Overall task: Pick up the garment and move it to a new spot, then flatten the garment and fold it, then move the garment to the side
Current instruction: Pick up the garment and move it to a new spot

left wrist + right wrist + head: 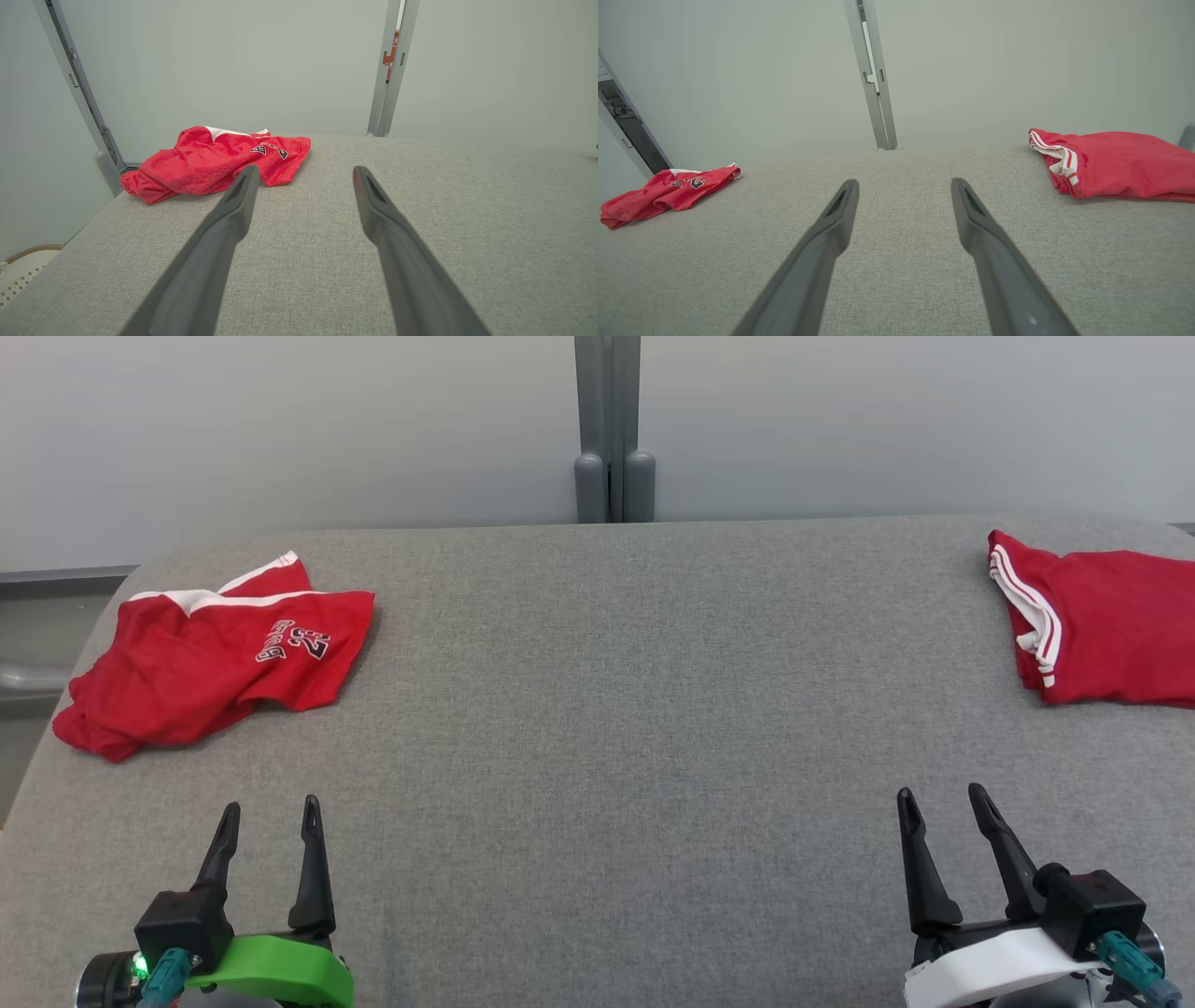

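A crumpled red garment (pixel 210 653) with white trim and black lettering lies at the far left of the grey table (pixel 607 709); it shows too in the left wrist view (pixel 210 163) and the right wrist view (pixel 663 191). My left gripper (pixel 271 814) hovers open at the lower left, well in front of it, its fingers (pixel 233 205) holding nothing. My right gripper (pixel 943 798) is open at the lower right with bare cloth between its fingers (pixel 976 219).
A second red garment (pixel 1102 625), folded, with white stripes, lies at the table's far right edge, seen also in the right wrist view (pixel 1115 163). A grey post (pixel 611 429) stands behind the table against a pale wall. The table's left edge drops off beside the crumpled garment.
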Controlling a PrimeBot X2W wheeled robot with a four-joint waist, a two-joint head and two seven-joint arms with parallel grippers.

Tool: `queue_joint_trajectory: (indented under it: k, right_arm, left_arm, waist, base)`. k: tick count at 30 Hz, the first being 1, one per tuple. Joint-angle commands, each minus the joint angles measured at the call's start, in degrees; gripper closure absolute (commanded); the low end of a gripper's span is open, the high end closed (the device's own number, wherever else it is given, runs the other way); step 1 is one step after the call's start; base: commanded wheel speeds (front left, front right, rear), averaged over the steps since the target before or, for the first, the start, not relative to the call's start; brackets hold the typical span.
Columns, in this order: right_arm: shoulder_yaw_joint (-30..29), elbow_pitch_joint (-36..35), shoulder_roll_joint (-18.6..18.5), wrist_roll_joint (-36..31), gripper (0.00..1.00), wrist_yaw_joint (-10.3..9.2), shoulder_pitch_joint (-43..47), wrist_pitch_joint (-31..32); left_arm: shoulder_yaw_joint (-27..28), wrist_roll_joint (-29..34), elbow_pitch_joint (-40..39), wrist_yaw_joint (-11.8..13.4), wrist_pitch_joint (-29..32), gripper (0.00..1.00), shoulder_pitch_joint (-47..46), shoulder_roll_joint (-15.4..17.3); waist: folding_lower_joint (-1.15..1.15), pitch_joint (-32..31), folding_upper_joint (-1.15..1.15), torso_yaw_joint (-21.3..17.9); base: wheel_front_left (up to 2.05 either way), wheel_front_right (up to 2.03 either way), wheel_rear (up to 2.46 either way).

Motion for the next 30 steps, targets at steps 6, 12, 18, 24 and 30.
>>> queue_joint_trajectory:
  k: [6,12,18,24,30]
  right_arm:
    - [-0.1,0.4,0.2,-0.5,0.0,-0.08,0.2,-0.1]
    - [0.1,0.8,0.2,-0.2,0.0,-0.08,0.5,-0.2]
    - [0.3,1.6,0.3,0.0,0.0,-0.08,0.3,-0.2]
    - [0.4,2.0,0.4,0.0,0.0,-0.08,0.3,-0.2]
    - [0.8,2.4,0.5,0.0,0.0,-0.08,0.0,-0.2]
  left_arm:
    - [0.4,0.3,0.4,-0.3,-0.2,0.0,0.1,-0.1]
    - [0.8,0.4,0.6,-0.3,-0.2,0.0,0.2,0.4]
    - [1.2,0.4,0.5,0.0,-0.2,0.0,0.1,0.7]
    - [1.6,0.2,0.4,0.2,-0.1,0.0,0.7,1.0]
    - [2.2,-0.1,-0.2,0.8,-0.1,0.0,1.3,1.1]
  waist:
    - [0.0,-0.3,0.0,0.9]
    - [0.0,-0.4,0.0,3.6]
    - [0.0,-0.2,0.0,7.6]
    - [0.0,-0.2,0.0,12.5]
    - [0.0,0.0,0.0,17.2]
  base:
    - [0.0,0.0,0.0]
    - [0.0,0.0,0.0]
    - [0.0,0.0,0.0]
    - [0.0,0.0,0.0]
    - [0.0,0.0,0.0]
